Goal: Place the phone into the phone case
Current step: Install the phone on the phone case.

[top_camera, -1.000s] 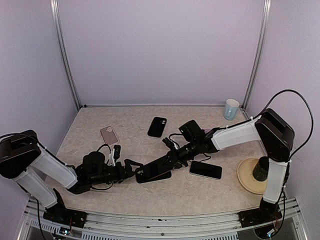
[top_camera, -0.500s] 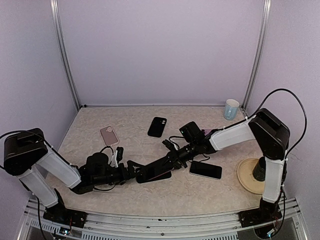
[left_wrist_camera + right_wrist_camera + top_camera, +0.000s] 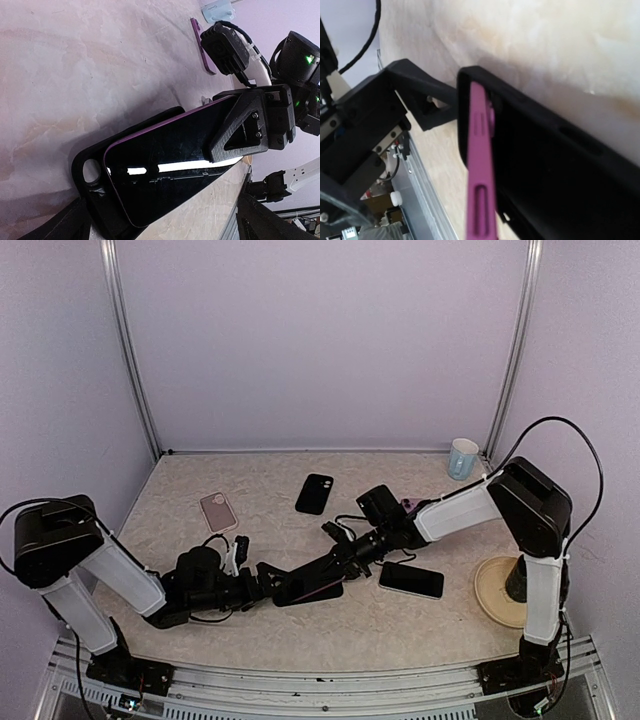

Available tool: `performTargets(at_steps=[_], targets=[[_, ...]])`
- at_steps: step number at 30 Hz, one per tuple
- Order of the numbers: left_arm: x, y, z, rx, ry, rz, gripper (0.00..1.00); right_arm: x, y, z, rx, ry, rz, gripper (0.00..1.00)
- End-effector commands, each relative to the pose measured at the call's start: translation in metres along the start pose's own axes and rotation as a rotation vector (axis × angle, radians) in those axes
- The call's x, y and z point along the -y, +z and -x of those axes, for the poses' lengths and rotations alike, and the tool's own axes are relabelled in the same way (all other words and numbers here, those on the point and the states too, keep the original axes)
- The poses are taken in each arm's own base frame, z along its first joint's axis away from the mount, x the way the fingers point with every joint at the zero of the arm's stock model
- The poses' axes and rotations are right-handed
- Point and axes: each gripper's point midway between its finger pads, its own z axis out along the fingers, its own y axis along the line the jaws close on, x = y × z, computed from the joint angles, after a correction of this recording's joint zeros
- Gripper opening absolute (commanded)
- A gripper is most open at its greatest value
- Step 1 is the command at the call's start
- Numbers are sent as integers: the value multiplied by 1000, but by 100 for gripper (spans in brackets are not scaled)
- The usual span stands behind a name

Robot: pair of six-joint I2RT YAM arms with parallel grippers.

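- Top external view: compared with a second ago, the left gripper (image 3: 262,580) has hardly moved, still beside the black rubbery phone case (image 3: 288,596).
- The right arm's elbow has leaned a little to the left; everything else on the pale marbled table (image 3: 400,640) lies as it did.
- The left gripper is spread wide. In the left wrist view its fingers (image 3: 65,225) frame the case's (image 3: 87,170) camera-hole end; I cannot tell whether they touch it.
- One pink phone case (image 3: 218,510) lies flat behind the left arm.
- The black case lies on the table at centre front. The purple-edged phone (image 3: 318,583) rests one end in it and tilts up toward the right.
- In the right wrist view the phone's purple edge (image 3: 480,165) stands just inside the case's (image 3: 555,165) rim, not pressed flat.
- One dark flat rectangle with a camera cutout (image 3: 315,493) lies further back; phone or case, I cannot tell.
- The right gripper (image 3: 338,564) is pinched tight on the purple-edged phone's raised end, one finger (image 3: 240,125) across the screen (image 3: 165,165).
- A second phone, a black slab (image 3: 411,580), lies flat just right of it.
- Two cups: a pale blue mug (image 3: 463,457) at the back right corner, and a dark cup (image 3: 520,578) on the single beige plate (image 3: 492,602).
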Motion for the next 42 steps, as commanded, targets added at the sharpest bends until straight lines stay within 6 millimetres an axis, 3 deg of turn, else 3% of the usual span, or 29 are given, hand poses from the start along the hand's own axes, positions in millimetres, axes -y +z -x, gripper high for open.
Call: performTargets(at_steps=[1,33,42], targets=[[15,5,-2,-11,3,-54,99,20,10,-8,-32,66,-25,0],[33,6,-12,-41,-18,-132,99,13,45,-18,-52,114,36,0],[32,5,-9,-36,-8,-120,99,6,45,-22,-56,102,96,0]])
